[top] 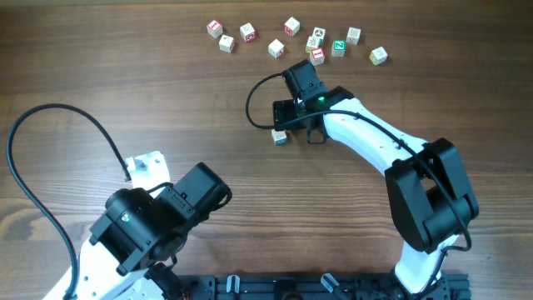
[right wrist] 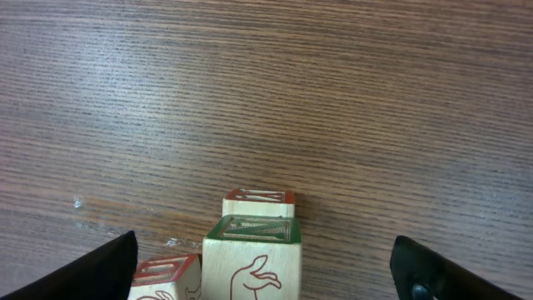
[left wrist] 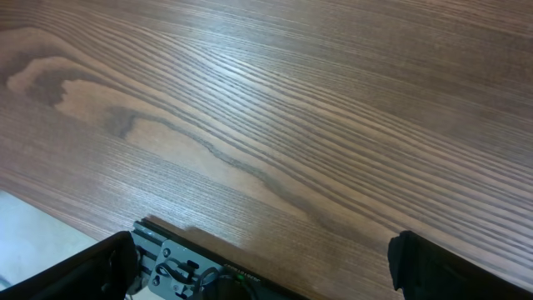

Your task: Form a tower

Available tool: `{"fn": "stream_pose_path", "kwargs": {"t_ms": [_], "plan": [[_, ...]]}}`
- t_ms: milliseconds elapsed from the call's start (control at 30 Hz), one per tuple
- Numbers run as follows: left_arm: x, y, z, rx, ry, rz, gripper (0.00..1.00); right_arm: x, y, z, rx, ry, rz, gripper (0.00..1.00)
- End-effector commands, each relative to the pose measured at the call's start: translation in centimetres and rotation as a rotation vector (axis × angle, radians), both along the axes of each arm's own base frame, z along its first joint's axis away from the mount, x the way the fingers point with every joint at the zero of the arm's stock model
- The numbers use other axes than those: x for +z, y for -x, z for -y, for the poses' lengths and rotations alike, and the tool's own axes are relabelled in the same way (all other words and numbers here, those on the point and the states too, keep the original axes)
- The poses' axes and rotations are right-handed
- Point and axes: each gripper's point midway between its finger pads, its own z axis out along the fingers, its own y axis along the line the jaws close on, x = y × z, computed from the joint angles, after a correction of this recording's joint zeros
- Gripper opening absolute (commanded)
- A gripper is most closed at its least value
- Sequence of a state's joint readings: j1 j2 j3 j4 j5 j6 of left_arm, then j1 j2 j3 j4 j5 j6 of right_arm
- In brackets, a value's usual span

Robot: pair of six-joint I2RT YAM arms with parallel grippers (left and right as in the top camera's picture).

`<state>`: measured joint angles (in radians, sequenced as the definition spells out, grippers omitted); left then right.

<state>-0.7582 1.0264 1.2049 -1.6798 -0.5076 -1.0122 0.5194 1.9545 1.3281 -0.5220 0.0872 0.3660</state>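
Tower (top: 279, 137) sits on the table (top: 125, 75), just beside our right claw (top: 297, 121), on the side away from the loose blocks (top: 276, 48). From above we cannot tell how tall it stands. Our right claw's fingers (right wrist: 104, 271) are wide apart and hold nothing. Our left claw (left wrist: 265, 267) is wide apart too and well away, so the right arm is nearer.

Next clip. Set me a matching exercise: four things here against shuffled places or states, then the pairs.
1 left gripper
2 right gripper
3 blue-printed cube
4 loose cubes

a scattered along the table's far side
b jaws open, no cube in its view
c jaws open, green-topped cube close in its view
d apart from the cluster, beside the right gripper

Pairs: 1-b; 2-c; 3-d; 4-a
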Motion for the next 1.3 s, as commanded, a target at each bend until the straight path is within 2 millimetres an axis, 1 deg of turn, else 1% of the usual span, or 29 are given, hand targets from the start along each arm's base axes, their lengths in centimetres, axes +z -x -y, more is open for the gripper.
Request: {"fn": "stream_pose_path", "kwargs": {"t_ms": [0,100,167,200,267,300,333,367,467,533,700,800,1100,1267], "plan": [[0.1,0.0,-0.1,0.019,0.006,0.014,1.00,-1.3,0.6,0.3,0.001,0.014,-0.038,0.98],[0.1,0.0,-0.1,0.019,0.006,0.014,1.00,-2.0,0.8,0.4,0.000,0.023,-0.053,0.96],[0.1,0.0,-0.1,0.019,0.006,0.014,1.00,-3.1,1.0,0.5,-0.001,0.035,-0.074,0.92],[0.1,0.0,-0.1,0.019,0.006,0.014,1.00,-3.5,1.0,0.5,-0.002,0.037,-0.078,0.88],[0.1,0.0,-0.1,0.019,0.006,0.014,1.00,-4.0,0.7,0.4,-0.009,0.033,-0.077,0.73],[0.1,0.0,-0.1,0.019,0.006,0.014,1.00,-4.0,0.5,0.3,-0.010,0.028,-0.069,0.68],[0.1,0.0,-0.1,0.019,0.005,0.014,1.00,-3.9,0.3,0.1,-0.011,0.022,-0.058,0.58],[0.1,0.0,-0.1,0.019,0.006,0.014,1.00,-3.8,0.2,0.1,-0.022,0.015,-0.054,0.52],[0.1,0.0,-0.1,0.019,0.005,0.014,1.00,-3.7,-0.1,-0.1,-0.026,0.007,-0.045,0.45],[0.1,0.0,-0.1,0.019,0.006,0.014,1.00,-3.7,-0.1,-0.1,-0.033,0.003,-0.044,0.38],[0.1,0.0,-0.1,0.019,0.006,0.014,1.00,-3.5,-0.1,-0.4,-0.100,-0.038,-0.058,0.33],[0.1,0.0,-0.1,0.019,0.006,0.014,1.00,-3.2,-0.3,-0.7,-0.111,-0.053,-0.055,0.33],[0.1,0.0,-0.1,0.019,0.005,0.014,1.00,-2.8,0.2,-2.5,-0.087,-0.069,-0.047,0.33],[0.1,0.0,-0.1,0.019,0.006,0.014,1.00,-2.5,0.0,-2.8,-0.109,-0.087,-0.045,0.33]]}}
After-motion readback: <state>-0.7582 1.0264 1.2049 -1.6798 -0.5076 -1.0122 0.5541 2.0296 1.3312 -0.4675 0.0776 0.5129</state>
